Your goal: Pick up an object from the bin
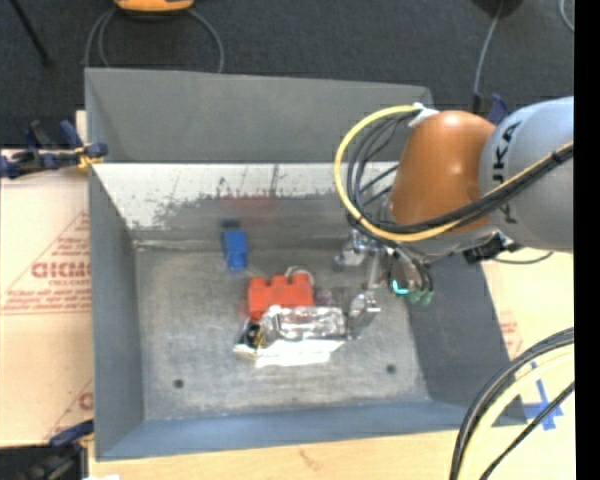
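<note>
My gripper [364, 302] hangs low in the right half of the bin, just under the orange wrist cover. Its tip is right beside the right end of a shiny silver foil packet [298, 326], which lies crumpled on the bin floor near the middle. I cannot tell whether the two touch. A red-orange studded block [278, 293] rests against the packet's upper left side. A small blue block [235, 247] lies apart, farther back and to the left, near the back wall.
The arm and its looped cables hang over the bin's right rear corner. Bare bin floor stretches to the left and front of the three things.
</note>
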### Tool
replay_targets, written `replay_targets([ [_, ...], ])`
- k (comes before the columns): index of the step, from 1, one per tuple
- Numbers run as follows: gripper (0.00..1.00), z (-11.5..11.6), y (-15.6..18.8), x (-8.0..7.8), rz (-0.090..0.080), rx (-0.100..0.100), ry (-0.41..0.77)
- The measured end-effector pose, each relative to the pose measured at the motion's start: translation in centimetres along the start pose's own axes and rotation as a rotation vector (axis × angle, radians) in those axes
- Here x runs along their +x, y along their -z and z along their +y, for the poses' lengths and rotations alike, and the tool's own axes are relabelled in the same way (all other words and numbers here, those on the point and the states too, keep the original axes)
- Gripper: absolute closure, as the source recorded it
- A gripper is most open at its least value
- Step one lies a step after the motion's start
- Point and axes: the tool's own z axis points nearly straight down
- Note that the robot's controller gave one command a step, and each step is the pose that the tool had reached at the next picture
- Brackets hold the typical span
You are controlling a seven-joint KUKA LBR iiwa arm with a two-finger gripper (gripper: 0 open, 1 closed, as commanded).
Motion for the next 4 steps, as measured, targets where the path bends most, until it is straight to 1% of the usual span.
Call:
replay_targets([
  [1, 0.0, 2.8, -3.7, -1.6, -0.018, 0.001, -0.074],
  [2, 0.0, 5.6, -4.8, -2.8, -0.015, -0.011, -0.103],
  [3, 1.0, 5.5, -4.8, -2.8, -0.012, -0.006, -0.099],
  [4, 1.0, 4.1, 6.6, -3.5, -0.014, 0.002, -0.013],
])
